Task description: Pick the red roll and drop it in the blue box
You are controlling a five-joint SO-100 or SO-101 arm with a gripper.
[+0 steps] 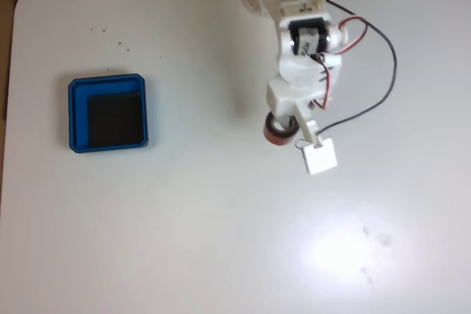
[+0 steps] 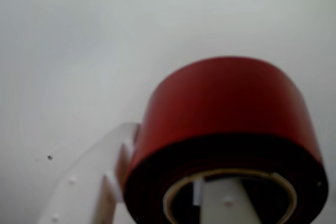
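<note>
Between the fingers of the gripper [image 1: 288, 126] we see one red roll [image 1: 277, 130], pinched through its wall: in the wrist view one white finger [image 2: 89, 187] presses its outer side and the other stands inside the pale core of the roll [image 2: 226, 108]. Well off to the left of the gripper in the fixed view sits one blue box [image 1: 108, 112] on the white table [image 1: 206, 218].
</note>
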